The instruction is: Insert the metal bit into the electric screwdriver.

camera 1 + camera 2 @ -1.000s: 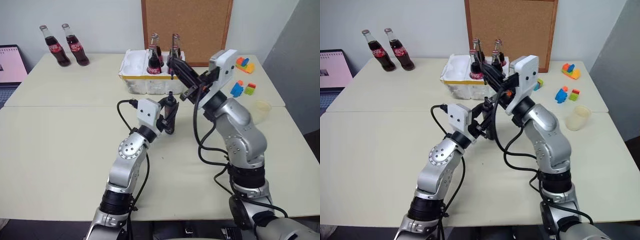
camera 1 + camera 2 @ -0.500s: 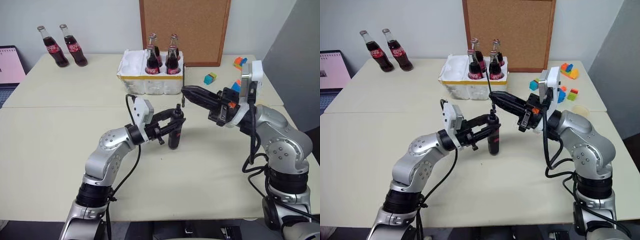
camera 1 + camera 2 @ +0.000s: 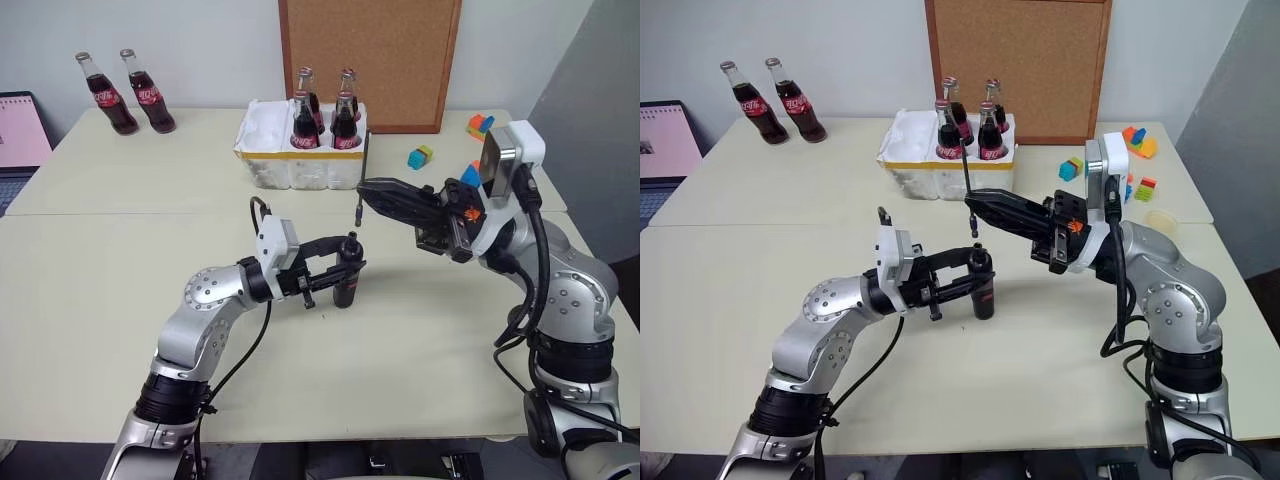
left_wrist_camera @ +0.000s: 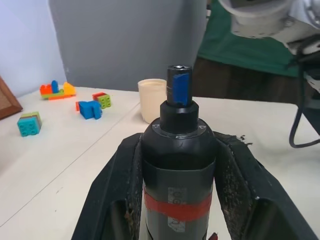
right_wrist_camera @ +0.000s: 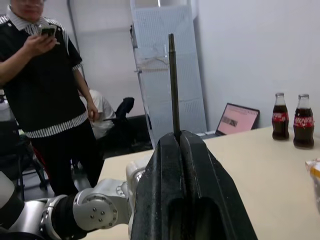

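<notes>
Right gripper (image 3: 368, 188) pinches metal bit (image 3: 363, 178) upright; left gripper (image 3: 335, 270) clamps electric screwdriver (image 3: 347, 281). Risk: thin bit misses nose or slips.

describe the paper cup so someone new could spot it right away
Start at the cream table and go to its edge on the robot's right, beyond the right arm. The pale cream paper cup stands upright there, plain and round beside the colourful toy blocks.

Left gripper (image 3: 345, 272) is held low, pointed rightward, fingers clamped. Right gripper (image 3: 366, 190) is raised, pointed leftward, fingers pinched together.
</notes>
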{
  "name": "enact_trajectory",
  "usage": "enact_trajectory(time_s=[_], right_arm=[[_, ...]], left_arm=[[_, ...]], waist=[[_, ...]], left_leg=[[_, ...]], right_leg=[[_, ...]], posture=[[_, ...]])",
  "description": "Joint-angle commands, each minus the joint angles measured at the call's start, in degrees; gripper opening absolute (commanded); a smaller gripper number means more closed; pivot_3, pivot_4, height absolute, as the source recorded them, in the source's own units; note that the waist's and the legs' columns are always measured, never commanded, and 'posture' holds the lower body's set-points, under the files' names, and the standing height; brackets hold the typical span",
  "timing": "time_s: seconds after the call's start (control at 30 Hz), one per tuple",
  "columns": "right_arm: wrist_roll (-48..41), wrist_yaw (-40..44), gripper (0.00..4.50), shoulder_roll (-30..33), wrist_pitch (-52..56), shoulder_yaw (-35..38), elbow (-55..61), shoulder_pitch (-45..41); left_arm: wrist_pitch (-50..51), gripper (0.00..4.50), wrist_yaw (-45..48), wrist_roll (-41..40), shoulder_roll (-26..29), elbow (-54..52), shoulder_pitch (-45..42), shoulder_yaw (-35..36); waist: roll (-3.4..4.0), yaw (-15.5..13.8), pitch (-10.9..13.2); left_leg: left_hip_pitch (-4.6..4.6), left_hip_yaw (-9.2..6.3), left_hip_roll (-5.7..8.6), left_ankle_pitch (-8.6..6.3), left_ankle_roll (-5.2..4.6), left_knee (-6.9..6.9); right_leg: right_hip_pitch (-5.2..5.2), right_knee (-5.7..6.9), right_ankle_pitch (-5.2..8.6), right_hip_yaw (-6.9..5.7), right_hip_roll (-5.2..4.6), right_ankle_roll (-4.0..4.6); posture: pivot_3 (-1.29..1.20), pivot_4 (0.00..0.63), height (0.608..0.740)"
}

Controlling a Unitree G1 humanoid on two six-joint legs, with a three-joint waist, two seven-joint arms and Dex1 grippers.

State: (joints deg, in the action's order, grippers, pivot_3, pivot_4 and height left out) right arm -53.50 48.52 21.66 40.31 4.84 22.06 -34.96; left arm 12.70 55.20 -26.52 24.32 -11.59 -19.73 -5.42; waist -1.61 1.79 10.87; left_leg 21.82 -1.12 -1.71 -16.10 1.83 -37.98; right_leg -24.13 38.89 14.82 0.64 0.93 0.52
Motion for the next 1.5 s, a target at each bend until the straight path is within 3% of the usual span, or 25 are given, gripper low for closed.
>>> enact_trajectory(time_s=[0.03, 0.5, 1.5], right_arm=[[-0.4, 1.7, 0.0, -0.7, -2.5, -0.3, -0.5, -0.5], [4.8, 8.7, 0.0, -0.9, -7.9, -4.9, -8.4, -1.5], [8.8, 14.2, 0.0, -0.8, -11.3, -5.7, -12.4, -1.1]], left_arm=[[-0.2, 1.64, 0.5, 0.1, 1.4, -1.0, 1.0, 0.8], [0.7, 1.64, -0.1, -0.2, 1.7, -1.4, -0.1, 0.7], [0.0, 1.64, 2.0, -0.2, 2.8, -0.3, 0.4, 0.9]], waist=[[0.0, 0.0, 0.0], [0.0, 0.0, 0.0], [0.0, 0.0, 0.0]], left_leg=[[-0.01, 0.0, 0.0, 0.0, 0.0, 0.0], [-0.02, 0.01, -0.01, 0.0, 0.0, -0.02], [-0.03, 0.0, -0.04, 0.0, 0.0, -0.02]], right_leg=[[0.0, 0.02, 0.0, 0.01, 0.0, 0.0], [0.0, 0.03, -0.01, 0.02, 0.0, 0.01], [0.0, 0.05, -0.01, 0.03, -0.01, 0.01]], posture=[[0.0, 0.15, 0.74], [0.0, 0.15, 0.74], [0.0, 0.15, 0.74]])
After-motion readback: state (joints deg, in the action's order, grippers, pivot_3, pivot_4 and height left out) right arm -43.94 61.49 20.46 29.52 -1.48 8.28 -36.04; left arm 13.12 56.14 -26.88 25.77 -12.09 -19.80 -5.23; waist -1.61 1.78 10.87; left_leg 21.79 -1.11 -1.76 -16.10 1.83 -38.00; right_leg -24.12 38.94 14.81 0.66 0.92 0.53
